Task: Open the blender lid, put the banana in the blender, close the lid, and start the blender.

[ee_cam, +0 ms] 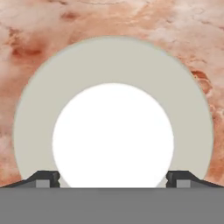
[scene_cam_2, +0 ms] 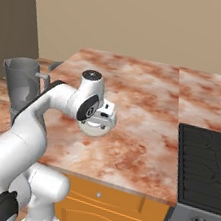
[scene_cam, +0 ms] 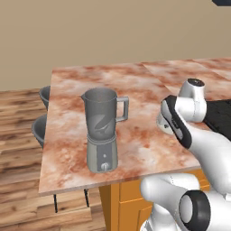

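Lying flat on the marbled reddish tabletop [scene_cam_2: 146, 118], the blender lid [ee_cam: 113, 113] is a round whitish-grey cap with a lighter raised centre disc, off the jar and well apart from it. Claw [ee_cam: 113, 178]: open, its 2 dark fingertips [ee_cam: 43, 178] spread wide to either side of the centre disc, with nothing gripped between them; in the right base view the claw [scene_cam_2: 102, 124] points down right over the lid [scene_cam_2: 95, 129] at the arm's end. Blender [scene_cam: 103, 128]: tall translucent grey jar with side handle and spout on a silver-grey tapered base with 1 small round front knob, standing upright near the tabletop's left front edge, mouth uncovered. In the right base view the blender [scene_cam_2: 20, 85] shows at the far left, partly behind the white arm. Stove [scene_cam_2: 206, 173]: dark cooktop at the right, set beside the tabletop. Cabinets [scene_cam_2: 112, 209]: orange fronts below the tabletop.
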Controlling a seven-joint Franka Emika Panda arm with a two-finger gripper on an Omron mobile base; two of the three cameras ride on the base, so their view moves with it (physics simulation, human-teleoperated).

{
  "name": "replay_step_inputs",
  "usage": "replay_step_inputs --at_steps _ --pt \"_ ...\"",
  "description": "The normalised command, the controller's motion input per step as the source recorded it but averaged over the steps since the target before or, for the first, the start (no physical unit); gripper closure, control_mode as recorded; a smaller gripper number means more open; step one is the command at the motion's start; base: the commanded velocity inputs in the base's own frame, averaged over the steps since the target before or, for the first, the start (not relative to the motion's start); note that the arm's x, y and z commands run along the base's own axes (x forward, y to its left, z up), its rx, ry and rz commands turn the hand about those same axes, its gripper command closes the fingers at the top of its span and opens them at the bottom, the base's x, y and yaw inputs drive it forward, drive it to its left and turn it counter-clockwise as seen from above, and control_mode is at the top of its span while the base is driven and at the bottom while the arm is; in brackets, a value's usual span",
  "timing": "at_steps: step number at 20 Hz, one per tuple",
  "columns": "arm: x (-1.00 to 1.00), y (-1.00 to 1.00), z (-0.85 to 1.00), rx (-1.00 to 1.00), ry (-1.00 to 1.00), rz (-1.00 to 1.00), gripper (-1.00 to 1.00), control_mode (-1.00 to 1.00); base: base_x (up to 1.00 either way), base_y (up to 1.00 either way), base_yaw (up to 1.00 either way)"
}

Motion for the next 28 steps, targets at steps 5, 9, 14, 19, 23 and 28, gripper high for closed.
replay_step_inputs --at_steps 5,9,14,19,23,28 --pt "-0.19 0.22 1.00 0.00 -0.13 0.05 1.00 -1.00 0.00 0.00 0.00" --pt "-0.22 0.21 1.00 0.00 -0.10 0.04 1.00 -1.00 0.00 0.00 0.00" --pt "-0.23 0.28 1.00 0.00 -0.09 0.03 1.00 -1.00 0.00 0.00 0.00" --pt "-0.21 0.38 1.00 0.00 -0.05 0.03 1.00 -1.00 0.00 0.00 0.00" --pt "-0.11 0.56 0.82 0.00 0.02 0.02 1.00 -1.00 0.00 0.00 0.00" --pt "0.00 0.93 0.33 0.00 0.17 0.03 1.00 -1.00 0.00 0.00 0.00"
